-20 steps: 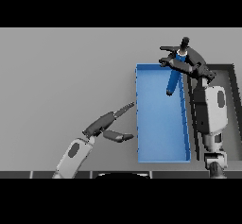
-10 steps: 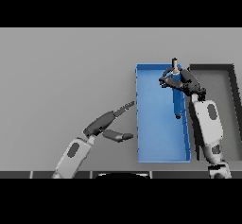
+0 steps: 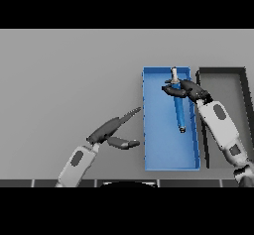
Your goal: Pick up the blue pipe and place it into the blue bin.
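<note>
1. Nearest me, the left robot hand (image 3: 113, 132) waits just left of the blue bin (image 3: 149, 130) over the surface (image 3: 64, 80), its fingers straight and spread and holding nothing. I leave it parked there.
2. The blue pipe (image 3: 178, 107) lies lengthwise inside the bin, toward its right wall. I cannot tell whether it touches the floor.
3. Further in, the right robot hand (image 3: 184, 88) pinches the pipe near its far end. I would lower until the pipe rests flat, then release.
4. Room is tight: the bin's right wall and the dark tray (image 3: 243, 80) beyond it crowd the forearm, so I would withdraw straight up.
</note>
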Motion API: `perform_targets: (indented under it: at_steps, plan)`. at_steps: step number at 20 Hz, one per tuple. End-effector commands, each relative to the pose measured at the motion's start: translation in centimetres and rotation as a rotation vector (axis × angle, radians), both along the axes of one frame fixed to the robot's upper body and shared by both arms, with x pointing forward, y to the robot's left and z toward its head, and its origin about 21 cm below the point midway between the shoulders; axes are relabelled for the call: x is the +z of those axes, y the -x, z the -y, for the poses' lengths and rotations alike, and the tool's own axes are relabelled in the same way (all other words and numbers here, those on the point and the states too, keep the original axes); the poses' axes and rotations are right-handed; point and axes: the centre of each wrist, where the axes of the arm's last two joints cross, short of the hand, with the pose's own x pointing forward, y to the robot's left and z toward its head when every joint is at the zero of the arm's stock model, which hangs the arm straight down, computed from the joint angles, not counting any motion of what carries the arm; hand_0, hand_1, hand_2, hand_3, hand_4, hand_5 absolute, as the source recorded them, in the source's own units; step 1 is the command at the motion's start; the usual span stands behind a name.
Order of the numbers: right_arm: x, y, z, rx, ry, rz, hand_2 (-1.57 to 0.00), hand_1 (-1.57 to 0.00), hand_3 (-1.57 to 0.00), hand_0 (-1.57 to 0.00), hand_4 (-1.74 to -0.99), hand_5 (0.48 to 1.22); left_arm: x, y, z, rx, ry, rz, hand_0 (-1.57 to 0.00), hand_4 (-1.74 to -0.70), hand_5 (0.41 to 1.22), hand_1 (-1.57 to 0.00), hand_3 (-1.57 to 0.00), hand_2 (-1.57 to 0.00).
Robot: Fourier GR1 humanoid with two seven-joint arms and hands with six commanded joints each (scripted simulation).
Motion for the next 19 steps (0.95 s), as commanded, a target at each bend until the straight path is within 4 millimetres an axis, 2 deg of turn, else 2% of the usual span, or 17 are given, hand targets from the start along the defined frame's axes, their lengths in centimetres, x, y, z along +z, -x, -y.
perform_targets:
  at_steps: [1, 7, 10, 13, 19]
  plan:
    - [-0.2, -0.1, -0.1, 0.008, 0.017, -0.012, -0.14, -0.14, -0.08, -0.16, -1.083, 0.934, -0.1, 0.0, -0.2, -0.003, -0.002, 0.004, 0.0, -0.89, 0.428, 0.0, 0.0, 0.0]
    - [-1.1, 0.2, -0.1, 0.038, 0.099, -0.004, -0.04, -0.04, -0.02, -0.04, -1.046, 0.759, 0.1, -0.1, 0.0, -0.001, -0.011, 0.007, 0.0, -0.89, 0.428, 0.0, 0.0, 0.0]
    - [-1.1, 0.1, -0.4, 0.046, 0.106, 0.003, -0.02, -0.02, -0.01, -0.02, -1.033, 0.696, 0.1, 0.1, 0.1, -0.004, -0.007, 0.002, 0.0, -0.89, 0.429, 0.0, 0.0, 0.0]
    - [-0.8, 0.1, 0.2, 0.053, 0.116, 0.008, -0.01, -0.01, 0.0, -0.01, -1.02, 0.666, 0.0, 0.2, 0.0, 0.0, 0.0, 0.008, 0.0, -0.89, 0.431, 0.0, 0.0, 0.0]
    - [-1.0, 0.5, 0.1, 0.078, 0.107, 0.003, -0.01, -0.01, 0.0, -0.01, -1.022, 0.643, 0.5, -0.1, -0.4, 0.003, -0.01, 0.015, 0.0, -0.88, 0.431, 0.0, 0.0, 0.0]
